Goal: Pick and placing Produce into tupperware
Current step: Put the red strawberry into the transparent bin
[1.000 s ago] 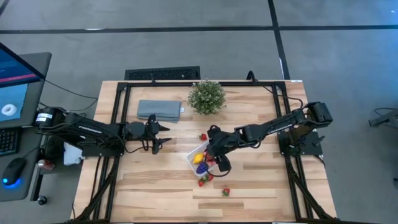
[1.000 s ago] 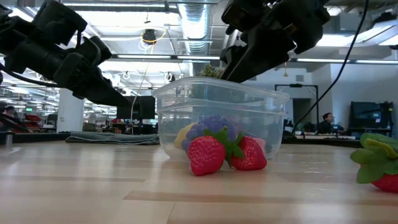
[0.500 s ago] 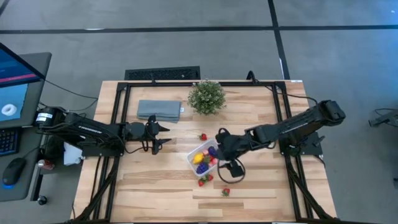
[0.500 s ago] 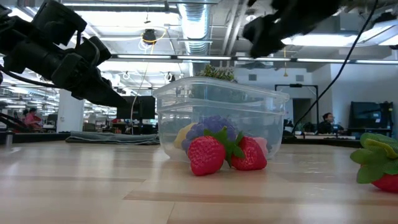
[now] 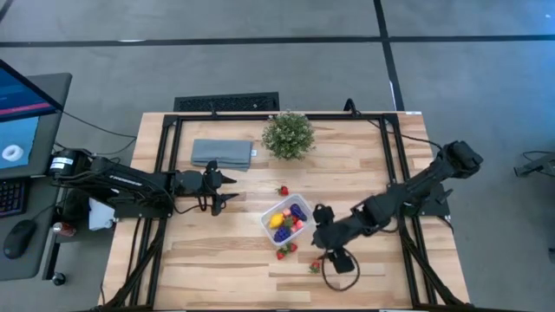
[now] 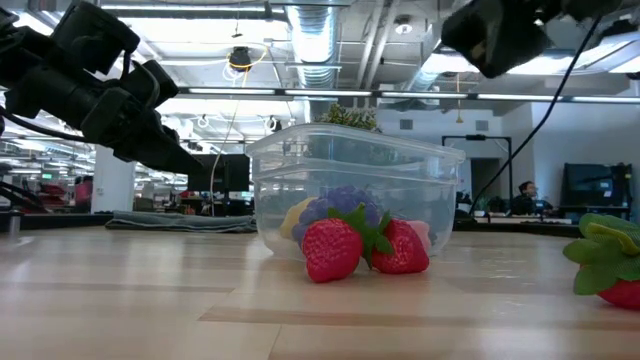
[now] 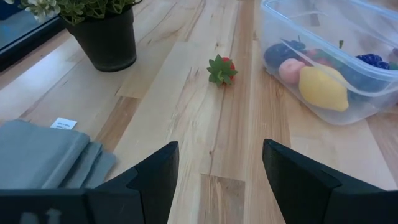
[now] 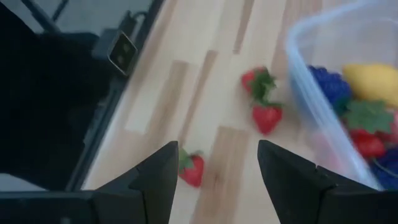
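The clear tupperware [image 5: 285,218] stands mid-table and holds a yellow piece [image 8: 370,78], purple pieces [image 8: 326,84] and red ones. Loose strawberries lie on the wood: one on the box's far side [image 5: 283,191], two at its near side [image 5: 284,251], one farther right and nearer the table's front edge [image 5: 315,266]. My right gripper [image 5: 319,243] is open and empty, raised above the table to the right of the box and above that nearest strawberry [image 8: 191,169]. My left gripper [image 5: 227,189] is open and empty, left of the box.
A green potted plant [image 5: 288,134] stands at the far middle. A folded grey-blue cloth [image 5: 221,152] lies left of it. A black cable loop [image 5: 338,260] hangs by my right arm. Bare wood lies at the near left [image 5: 208,251].
My right gripper has risen from just above the tupperware and gone toward the table's near right, clear of the box. The produce and the box have stayed where they were.
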You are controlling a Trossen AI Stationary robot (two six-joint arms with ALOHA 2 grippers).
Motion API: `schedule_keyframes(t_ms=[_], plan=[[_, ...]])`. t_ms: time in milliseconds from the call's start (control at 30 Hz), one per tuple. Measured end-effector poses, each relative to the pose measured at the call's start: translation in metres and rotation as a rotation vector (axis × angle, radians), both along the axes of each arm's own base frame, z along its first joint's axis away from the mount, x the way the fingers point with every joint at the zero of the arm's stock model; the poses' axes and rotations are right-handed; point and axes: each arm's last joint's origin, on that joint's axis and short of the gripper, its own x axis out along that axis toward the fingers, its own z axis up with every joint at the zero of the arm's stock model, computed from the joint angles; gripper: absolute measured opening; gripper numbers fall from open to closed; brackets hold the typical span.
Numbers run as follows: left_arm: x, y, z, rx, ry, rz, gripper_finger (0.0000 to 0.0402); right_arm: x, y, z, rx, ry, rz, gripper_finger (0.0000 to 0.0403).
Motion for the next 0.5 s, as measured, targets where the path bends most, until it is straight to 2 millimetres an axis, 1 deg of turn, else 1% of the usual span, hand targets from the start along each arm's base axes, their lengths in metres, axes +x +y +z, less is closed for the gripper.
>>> schedule_keyframes(t_ms=[33, 100, 167, 200, 267, 333, 400, 500], plan=[[0.0, 0.0, 0.0, -0.001, -0.001, 0.0, 0.0224, 0.001, 0.004, -0.003, -0.003, 0.001, -0.006, 0.0244], [0.0, 0.0, 0.0, -0.003, -0.001, 0.001, 0.0224, -0.007, 0.01, -0.01, -0.037, 0.038, -0.013, 0.0244], [0.0, 0.0, 0.0, -0.003, -0.002, 0.001, 0.0224, -0.002, 0.02, -0.012, -0.018, 0.009, -0.018, 0.0244], [0.0, 0.0, 0.0, -0.003, -0.007, 0.001, 0.0224, -0.002, 0.023, -0.016, -0.023, 0.021, -0.022, 0.0244], [0.0, 0.0, 0.001, -0.003, -0.009, 0.001, 0.0224, -0.008, 0.026, -0.027, -0.056, 0.079, -0.029, 0.0244], [0.0, 0.0, 0.0, -0.004, -0.006, 0.002, 0.0224, -0.002, 0.031, -0.032, -0.037, 0.068, -0.042, 0.0244], [0.0, 0.0, 0.001, -0.003, -0.008, 0.001, 0.0224, -0.005, 0.032, -0.039, -0.05, 0.105, -0.051, 0.0244], [0.0, 0.0, 0.0, -0.005, -0.007, 0.002, 0.0224, -0.002, 0.035, -0.047, -0.05, 0.125, -0.066, 0.0244]])
